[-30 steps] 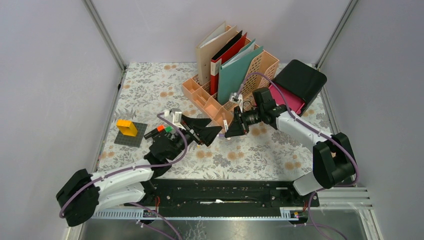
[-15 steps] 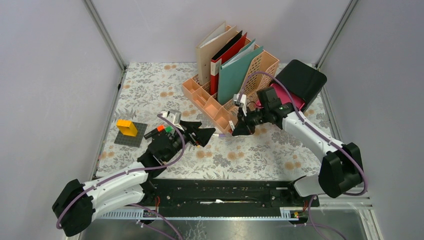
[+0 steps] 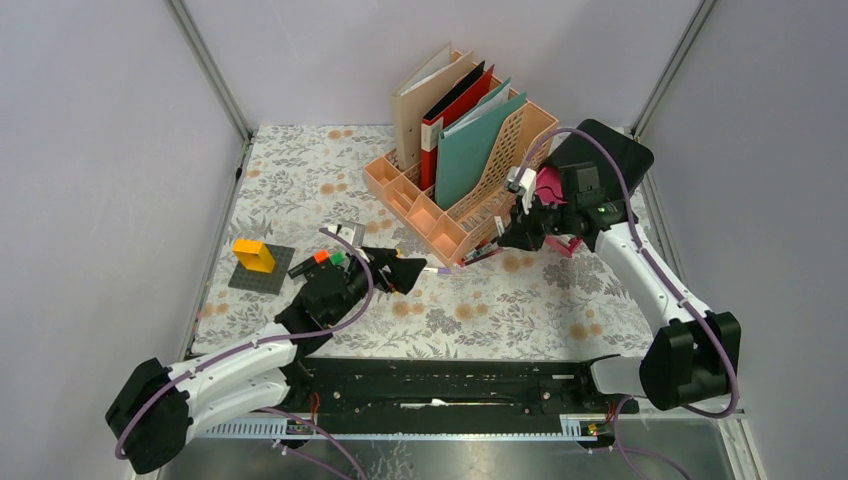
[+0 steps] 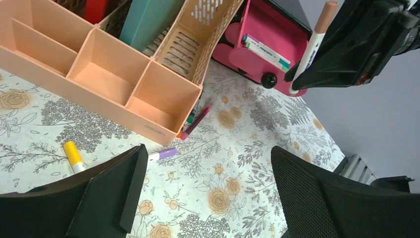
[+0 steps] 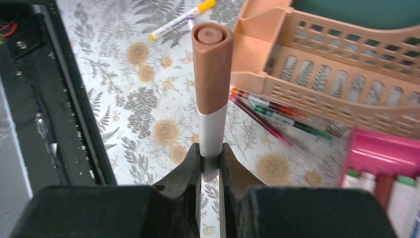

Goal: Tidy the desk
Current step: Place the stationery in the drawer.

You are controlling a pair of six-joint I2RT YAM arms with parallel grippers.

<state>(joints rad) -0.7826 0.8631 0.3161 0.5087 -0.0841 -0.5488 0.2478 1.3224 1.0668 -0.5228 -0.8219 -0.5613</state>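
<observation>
Both jaws hang over the desk: left spread wide, right pinching a brown-capped marker.

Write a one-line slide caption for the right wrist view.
Right gripper clamps a brown-capped marker above the floral desk, loose pens lying beside the peach file rack.
</observation>
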